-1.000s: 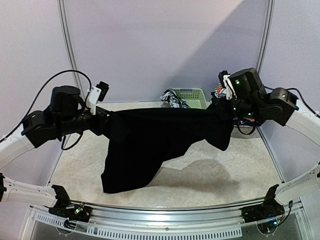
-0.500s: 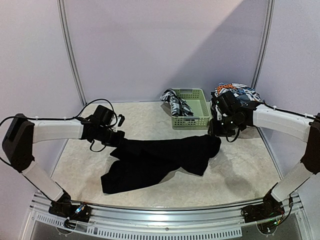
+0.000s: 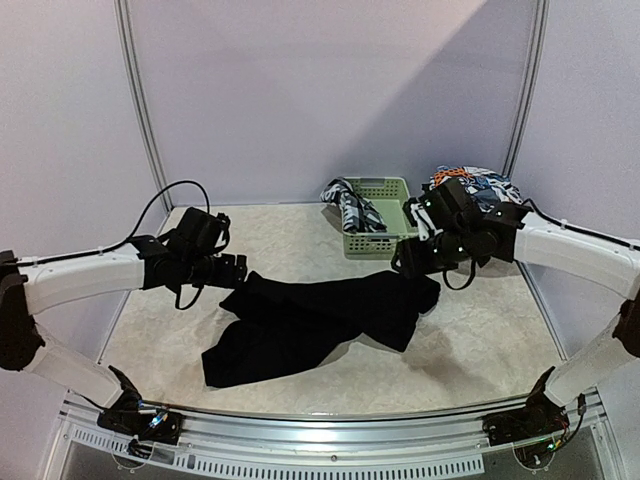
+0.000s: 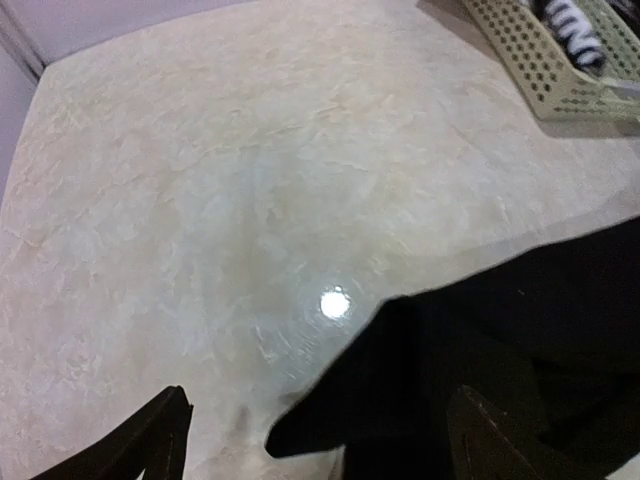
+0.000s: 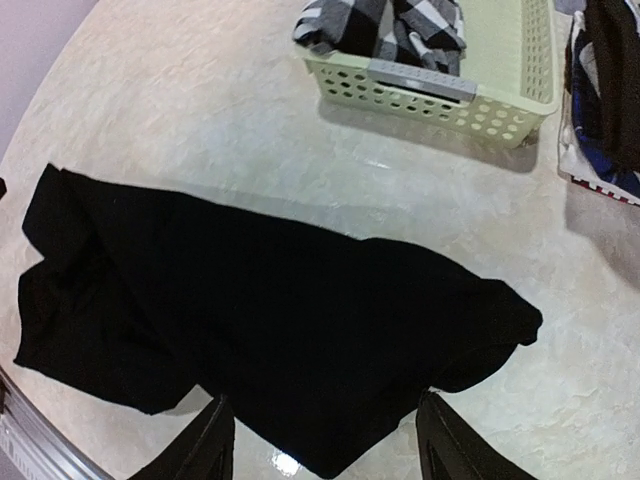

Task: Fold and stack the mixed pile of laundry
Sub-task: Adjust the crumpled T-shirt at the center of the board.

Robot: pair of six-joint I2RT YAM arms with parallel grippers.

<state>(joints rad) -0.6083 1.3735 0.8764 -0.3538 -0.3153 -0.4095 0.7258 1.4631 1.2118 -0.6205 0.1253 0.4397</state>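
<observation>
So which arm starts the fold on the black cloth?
Probably right: the right gripper, open, hangs over the cloth at its bunched end. The left gripper, open, sits at a corner, mostly over table.

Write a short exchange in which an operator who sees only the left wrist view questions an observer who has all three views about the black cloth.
Operator: I can see only one edge of the black cloth. Where does the rest lie?
Observer: The black cloth lies rumpled on the table, in a band running across to the right arm's side.
Operator: Is the right gripper holding its far end?
Observer: No. The right gripper is over that end with its jaws partly open, and the cloth lies loose on the table beneath them.
</observation>
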